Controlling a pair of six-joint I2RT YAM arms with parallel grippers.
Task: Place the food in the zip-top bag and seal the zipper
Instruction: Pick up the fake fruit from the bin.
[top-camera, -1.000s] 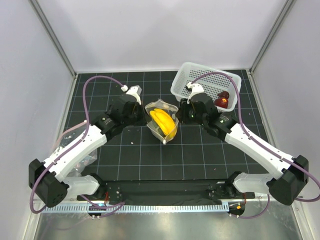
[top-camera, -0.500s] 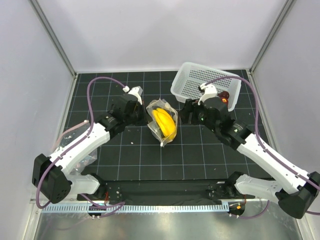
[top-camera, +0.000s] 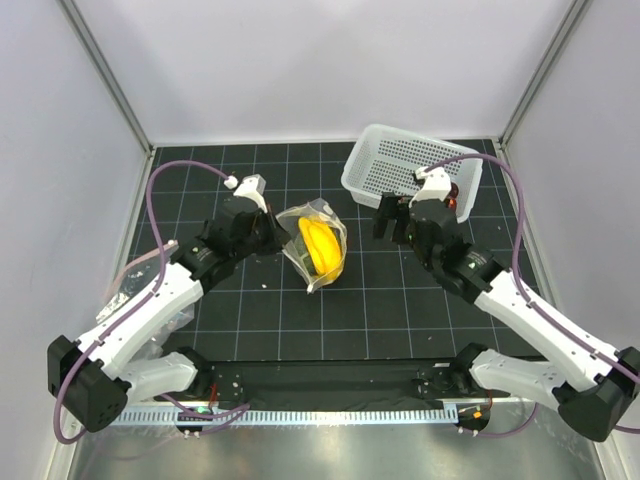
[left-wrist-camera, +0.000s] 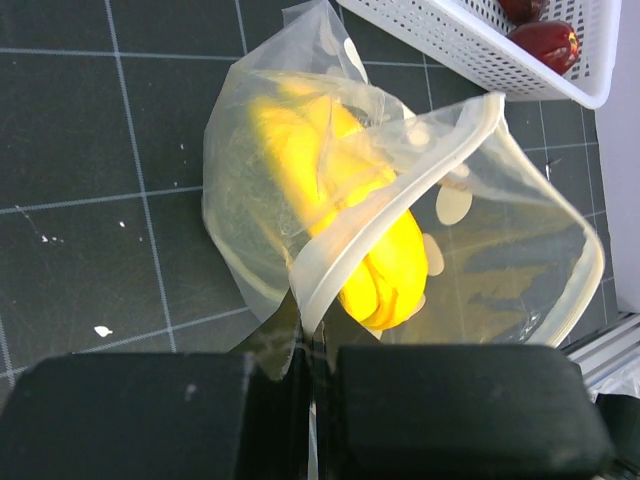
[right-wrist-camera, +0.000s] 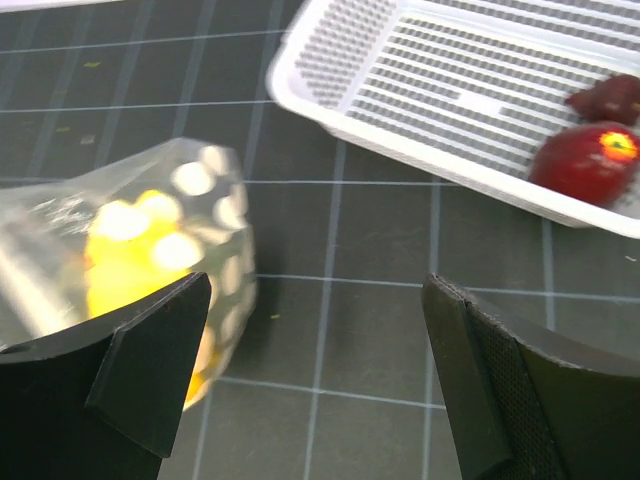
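The clear zip-top bag (top-camera: 316, 244) is held up over the black mat by my left gripper, with the yellow banana (top-camera: 321, 249) inside. My left gripper (top-camera: 272, 231) is shut on the bag's left edge. In the left wrist view the jaws (left-wrist-camera: 315, 355) pinch the bag where the pale zipper (left-wrist-camera: 322, 280) ends, and the mouth gapes wide around the banana (left-wrist-camera: 345, 200). My right gripper (top-camera: 396, 222) stands open, right of the bag and apart from it. Between its fingers (right-wrist-camera: 315, 295) is bare mat. Two dark-red fruits (right-wrist-camera: 588, 162) sit in the white basket (right-wrist-camera: 420, 90).
The white perforated basket (top-camera: 405, 160) stands at the back right, its right part hidden by the right arm. The grey side walls and back wall enclose the mat. Crumpled clear plastic (top-camera: 130, 290) lies under the left arm at the mat's left edge.
My right gripper opened, let go of the bag's right edge and drew back to the right. The left gripper pulled the bag slightly left, and the bag slumped.
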